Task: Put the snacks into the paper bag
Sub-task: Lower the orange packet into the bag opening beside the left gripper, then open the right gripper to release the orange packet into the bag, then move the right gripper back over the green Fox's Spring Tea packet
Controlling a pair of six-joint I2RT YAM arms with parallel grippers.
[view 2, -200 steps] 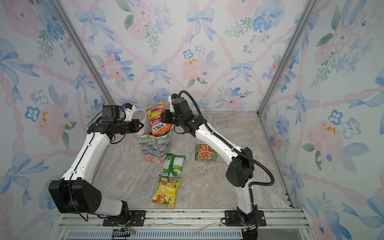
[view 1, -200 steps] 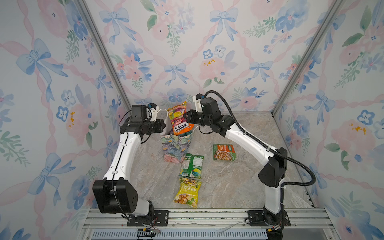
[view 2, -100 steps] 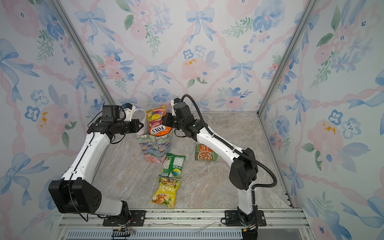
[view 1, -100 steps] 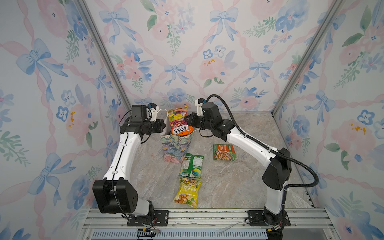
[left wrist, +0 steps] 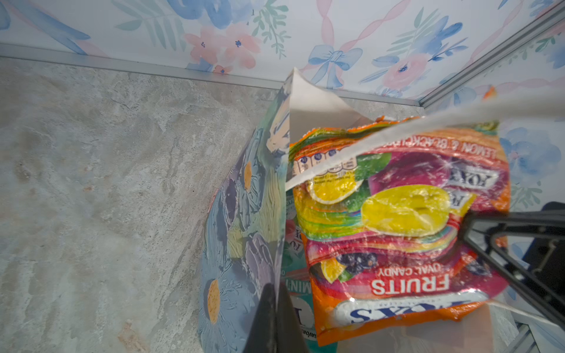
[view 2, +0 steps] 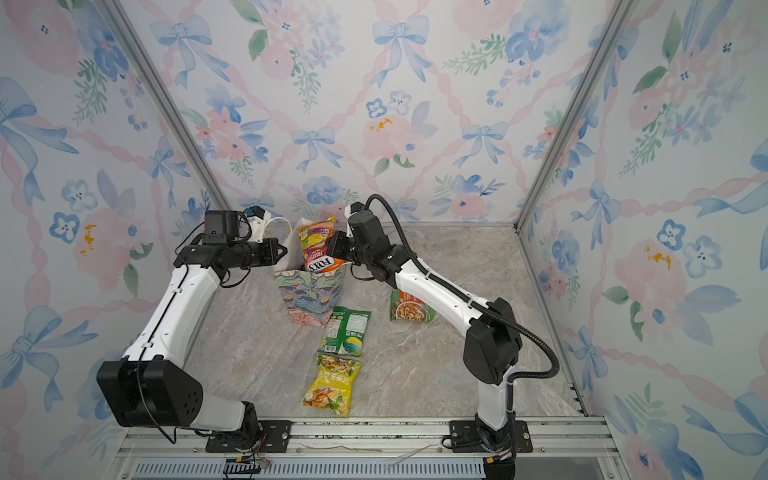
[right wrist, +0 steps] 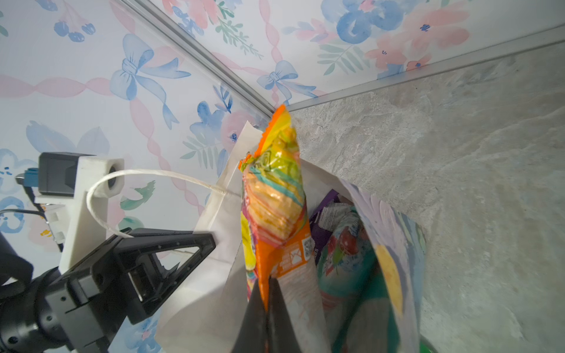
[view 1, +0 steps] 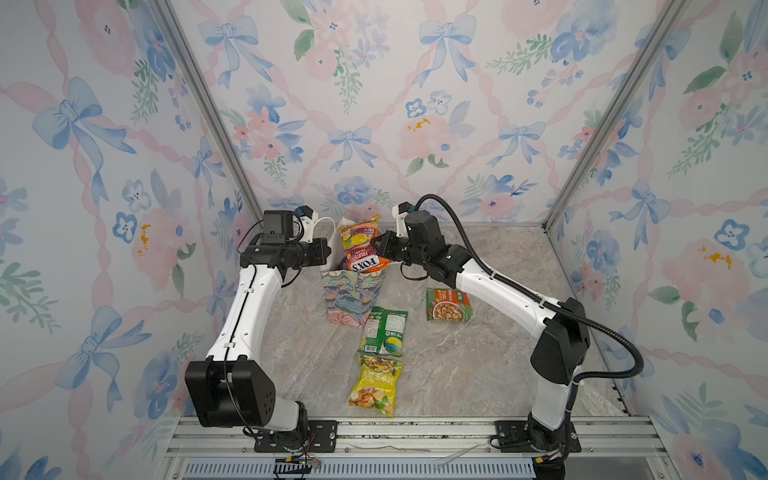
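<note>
Yellow chip packet (view 1: 376, 384): it lies nearest our base rail, flat on the marble-look tabletop (view 1: 478, 374), and is not yet bagged.
Green packet (view 1: 384, 332): it lies just behind the yellow one. Its far end is against or just beside the bag's foot; we cannot tell which. It is left to do.
Orange-green nut packet (view 1: 449, 305): it lies flat on the table below our right arm, apart from the bag, and is left to do.
Paper bag (view 1: 353, 295): it stands upright mid-table with its mouth open.
Left gripper (left wrist: 272, 293): it is clamped on the bag's side wall near the rim, so we hold the mouth wide. The white cord handle (right wrist: 146, 174) loops beside it.
Right gripper (right wrist: 269, 284): it is pinched tight on one edge of the orange FOX'S Fruits packet (left wrist: 397, 229).
Orange packet's place: it stands on end in the bag's mouth, its lower part inside and its upper part well above the rim.
Already inside: a teal mint packet (right wrist: 345, 253) and a purple packet (right wrist: 328, 207) sit below the orange one.
Progress: we judge at least two packets are in, one is going in, and three wait on the table.
Hidden: we cannot see the bag's floor or anything under the teal and purple packets, so we cannot count what is inside. We also cannot see how deep the orange packet reaches. The green packet's print is too small to read.
</note>
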